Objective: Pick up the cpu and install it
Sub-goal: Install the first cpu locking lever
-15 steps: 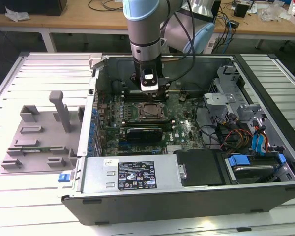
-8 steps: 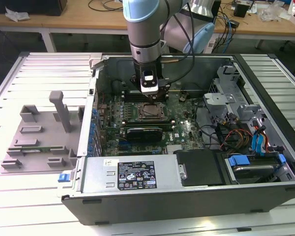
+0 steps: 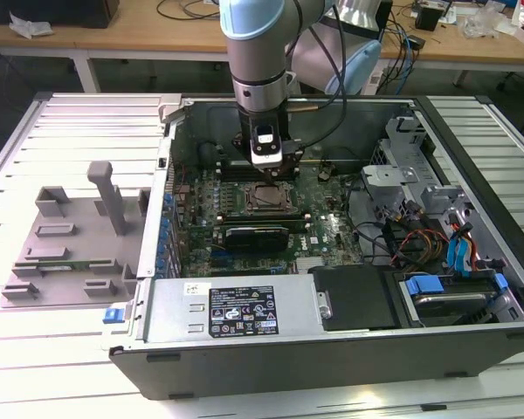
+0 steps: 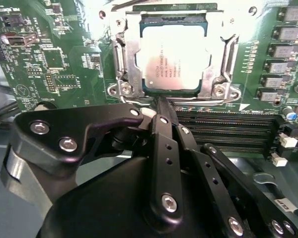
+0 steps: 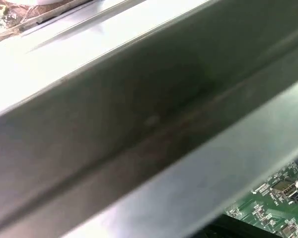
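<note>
**CPU seated in socket; gripper just beside it**

Exterior view, left to right. A grey plastic fixture with an upright post rests on the slatted bench, at 9 o'clock from the computer case. The case lies open on its side. Inside, the green motherboard covers the case floor; the socket frame sits near its middle, with a dark card just beside it at 6 o'clock. A black cover and a blue-handled drive bay occupy the 4 o'clock corner, and a cable bundle lies near the drive cage at 3 o'clock.

The arm reaches down into the case; its gripper hangs at 12 o'clock from the socket.

In the second wrist view, the cpu lies flat inside the metal socket frame, silvery top upward. The gripper has its jaws drawn narrow, tips together and holding nothing, just beside the frame's near edge. Empty memory slots run beside it.

The first wrist view shows the case wall close up, with a corner of the motherboard.
</note>
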